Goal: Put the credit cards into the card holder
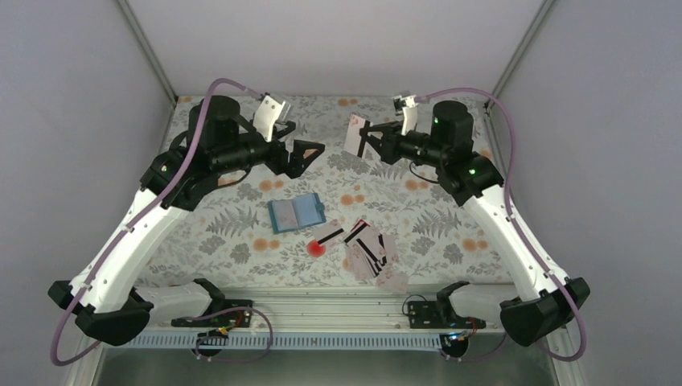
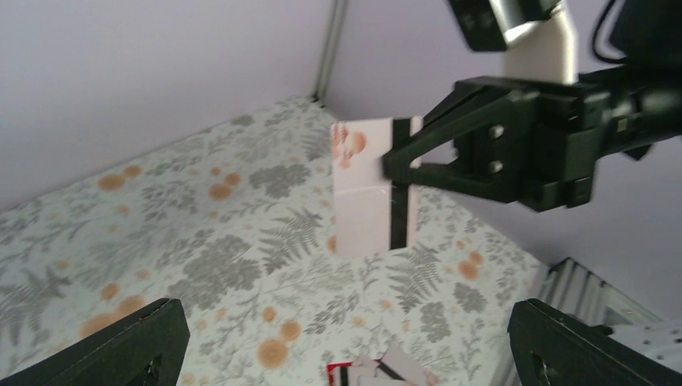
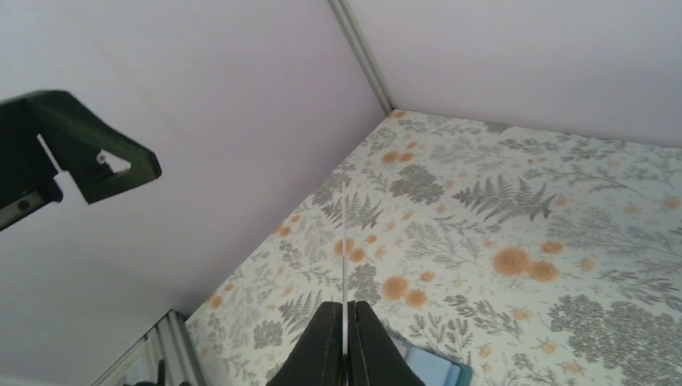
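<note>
My right gripper [image 1: 368, 138] is shut on a pale credit card [image 1: 355, 135] with a black stripe, held upright well above the table at the back. The right wrist view shows that card edge-on [image 3: 343, 233] between the closed fingers [image 3: 326, 346]. My left gripper [image 1: 309, 158] hovers open just left of it, facing the card [image 2: 366, 189], with nothing between its fingers [image 2: 121, 346]. The blue card holder [image 1: 296, 214] lies open on the table's middle. Several more credit cards [image 1: 371, 251] lie in a loose pile to its right, one with a red edge [image 2: 342, 373].
A round red spot [image 1: 316, 248] marks the flowered tablecloth [image 1: 241, 233] beside the pile. Grey walls close in the back and both sides. The arm bases and a metal rail [image 1: 338, 310] run along the near edge.
</note>
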You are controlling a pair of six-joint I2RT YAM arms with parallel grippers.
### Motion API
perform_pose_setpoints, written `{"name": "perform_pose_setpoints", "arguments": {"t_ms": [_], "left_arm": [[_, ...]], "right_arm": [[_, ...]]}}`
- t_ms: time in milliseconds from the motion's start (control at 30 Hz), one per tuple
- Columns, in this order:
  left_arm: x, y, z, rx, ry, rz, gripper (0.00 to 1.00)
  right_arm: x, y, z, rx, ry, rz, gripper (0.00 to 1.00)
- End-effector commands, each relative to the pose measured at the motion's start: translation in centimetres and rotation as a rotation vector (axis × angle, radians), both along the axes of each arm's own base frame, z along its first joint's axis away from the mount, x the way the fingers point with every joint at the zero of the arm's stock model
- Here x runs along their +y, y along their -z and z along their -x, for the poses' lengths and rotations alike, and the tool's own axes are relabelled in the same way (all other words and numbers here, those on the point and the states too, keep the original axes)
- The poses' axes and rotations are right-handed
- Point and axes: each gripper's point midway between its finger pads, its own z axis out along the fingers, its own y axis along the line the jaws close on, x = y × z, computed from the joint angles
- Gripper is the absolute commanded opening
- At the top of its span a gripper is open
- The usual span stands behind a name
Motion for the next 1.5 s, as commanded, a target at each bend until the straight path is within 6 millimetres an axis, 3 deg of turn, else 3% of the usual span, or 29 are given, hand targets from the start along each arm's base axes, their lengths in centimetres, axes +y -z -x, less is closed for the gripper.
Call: {"name": "perform_pose_setpoints", "arguments": {"t_ms": [0,333,467,967,1233,1467], "left_arm": [[-1.2,-3.1,1.6,-0.022,0.122,0.113,1.0],[-1.9,-6.0,3.2,-0.018,0.274,0.234,1.0],[-2.2,-5.8,3.1,0.001,0.289,0.242,0.97],[-4.8,-3.9,4.2,0.108,0.485,0.291,0.53],[-5.2,-3.0,4.9,0.132,0.529,0.291,0.34],[-5.2,-3.4,4.7,0.114,0.52,0.305,0.32]], "right_arm": [[0.5,-1.1,2.3,-0.038,-0.153,-0.044,0.03],[-0.1,-3.8,5.5,-0.027,-0.418,-0.174,0.03],[0.1,-4.6,6.6,-0.025,-0.495,-0.213,0.03],[2.2,-7.1,8.5,-0.044,-0.666,-0.244,0.03],[2.9,-8.7,8.6,-0.073,-0.705,-0.246,0.03],[3.5,-8.8,8.8,-0.066,-0.736,-0.247,0.03]]}}
